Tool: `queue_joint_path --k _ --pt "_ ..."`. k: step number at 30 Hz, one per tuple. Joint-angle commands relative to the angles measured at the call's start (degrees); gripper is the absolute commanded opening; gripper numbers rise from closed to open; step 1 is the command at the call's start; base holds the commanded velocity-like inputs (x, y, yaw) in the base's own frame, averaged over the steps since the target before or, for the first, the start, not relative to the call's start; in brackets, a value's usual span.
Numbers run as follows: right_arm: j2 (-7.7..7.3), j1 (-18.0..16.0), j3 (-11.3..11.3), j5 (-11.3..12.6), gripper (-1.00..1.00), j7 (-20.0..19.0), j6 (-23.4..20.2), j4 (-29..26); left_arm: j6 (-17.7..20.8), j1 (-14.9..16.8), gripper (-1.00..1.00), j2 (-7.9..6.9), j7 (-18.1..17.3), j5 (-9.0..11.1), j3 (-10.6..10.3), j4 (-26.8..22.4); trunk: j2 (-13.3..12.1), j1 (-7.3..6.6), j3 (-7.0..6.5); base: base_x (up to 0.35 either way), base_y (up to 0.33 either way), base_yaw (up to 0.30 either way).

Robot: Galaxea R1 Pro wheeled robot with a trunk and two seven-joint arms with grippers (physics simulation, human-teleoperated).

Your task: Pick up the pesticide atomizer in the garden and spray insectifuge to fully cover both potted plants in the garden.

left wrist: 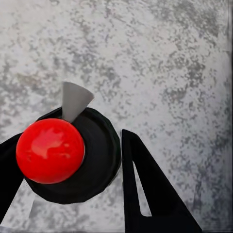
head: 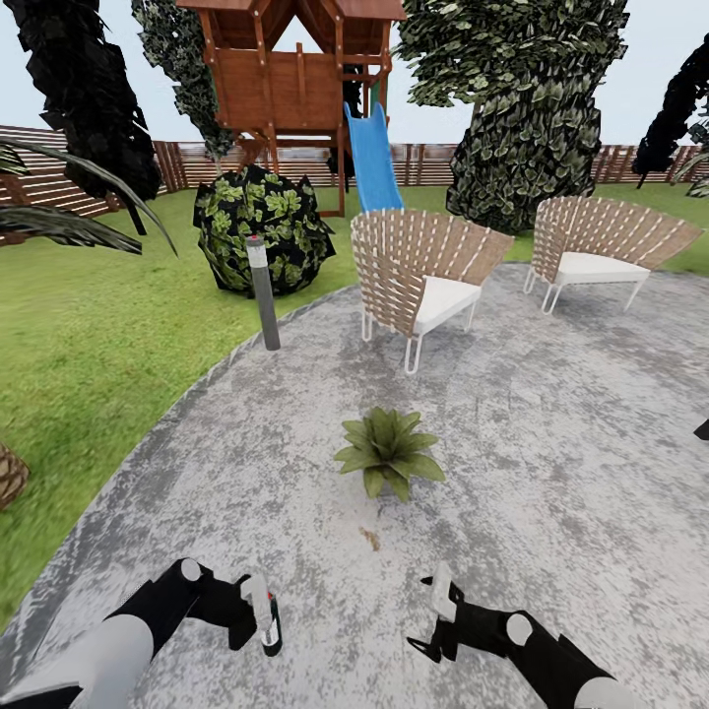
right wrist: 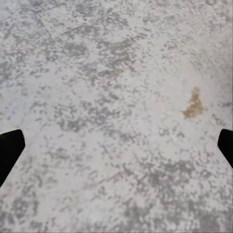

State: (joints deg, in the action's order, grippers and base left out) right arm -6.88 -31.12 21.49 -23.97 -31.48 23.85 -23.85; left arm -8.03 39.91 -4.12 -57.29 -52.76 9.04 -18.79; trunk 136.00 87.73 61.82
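My left gripper (head: 258, 618) is shut on the pesticide atomizer (head: 266, 612), a slim bottle with a white band, held low over the grey stone patio (head: 551, 473). Seen from above in the left wrist view, the atomizer (left wrist: 68, 155) shows a red knob, a black round cap and a grey nozzle, between the black fingers (left wrist: 145, 189). One potted plant (head: 387, 451), a low green rosette, sits on the patio ahead of both grippers. My right gripper (head: 438, 615) is open and holds nothing; its fingertips (right wrist: 9, 150) stand wide apart over bare stone.
Two wicker chairs (head: 423, 276) (head: 601, 251) stand beyond the plant. A grey bollard lamp (head: 263, 292) and a round bush (head: 261, 228) mark the patio's left edge by the lawn (head: 89, 335). A wooden playset with a blue slide (head: 374, 158) and the fence lie behind. A small brown stain (head: 370, 538) marks the stone.
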Motion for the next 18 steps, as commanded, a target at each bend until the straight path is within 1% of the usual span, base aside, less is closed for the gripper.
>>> queue_joint_path --k 1,2,3,4,5,6,7,9,13,15,16,18 --pt "0.10 0.0 0.0 -0.6 1.00 -0.9 0.4 -0.6 -0.2 0.1 -1.00 1.19 0.1 -4.3 0.5 0.0 0.0 -0.01 0.05 0.000 0.000 0.000" --pt "0.16 -0.1 0.0 -0.6 1.00 -1.1 0.4 -0.7 -0.1 0.1 -1.00 1.56 0.2 -6.0 0.6 0.0 0.0 -0.01 0.05 0.000 0.000 0.000" --pt "0.29 0.0 0.1 -0.6 1.00 -1.3 0.4 -0.8 -0.1 0.1 -1.00 1.93 0.2 -6.8 0.6 0.0 0.0 -0.01 0.05 0.000 0.000 0.000" --pt "0.38 0.0 0.1 -0.6 1.00 -1.3 0.4 -1.0 -0.1 0.0 -1.00 2.21 0.2 -7.1 0.6 0.0 0.0 -0.01 0.05 0.000 0.000 0.000" --pt "0.61 0.0 0.1 -0.5 1.00 -1.4 0.4 -2.0 -0.1 -0.1 -1.00 2.80 0.3 -7.4 0.6 0.1 0.0 -0.01 0.05 0.000 0.000 0.000" --pt "0.81 -0.1 0.1 -0.5 -1.00 -1.7 0.4 -2.4 -0.1 -0.1 -1.00 3.07 0.4 -7.8 0.5 0.1 0.0 -0.01 0.05 0.000 0.000 0.000" --pt "1.05 -0.1 0.1 -0.5 -1.00 -2.7 0.4 -2.8 -0.1 -0.1 -1.00 3.36 0.6 -8.5 0.5 0.1 0.0 -0.01 0.05 0.000 0.000 0.000" --pt "1.35 -0.1 0.1 -0.5 -1.00 -4.5 0.4 -3.3 -0.1 -0.2 -1.00 3.62 1.3 -9.4 0.5 0.1 0.0 -0.01 0.05 0.000 0.000 0.000" --pt "2.98 -0.1 0.1 -0.5 -1.00 -5.8 0.3 -5.1 -0.2 -0.2 -1.00 4.62 3.8 -9.9 0.5 0.2 0.0 -0.01 0.05 0.000 0.000 0.000" --pt "4.51 -0.1 0.2 -0.5 -1.00 -5.9 0.3 -5.3 -0.2 -0.2 -1.00 5.86 4.8 -10.3 0.5 0.2 0.0 -0.01 0.05 0.000 0.000 0.000" --pt "4.97 -0.1 0.2 -0.5 -1.00 -5.9 0.3 -5.3 -0.2 -0.2 -1.00 6.40 4.9 -10.7 0.5 0.2 0.0 -0.01 0.05 0.000 0.000 0.000" --pt "6.18 -0.1 0.2 -0.6 -1.00 -6.0 0.3 -5.3 -0.2 -0.3 -1.00 8.00 5.1 -12.5 0.5 0.2 0.0 -0.01 0.05 0.000 0.000 0.000"
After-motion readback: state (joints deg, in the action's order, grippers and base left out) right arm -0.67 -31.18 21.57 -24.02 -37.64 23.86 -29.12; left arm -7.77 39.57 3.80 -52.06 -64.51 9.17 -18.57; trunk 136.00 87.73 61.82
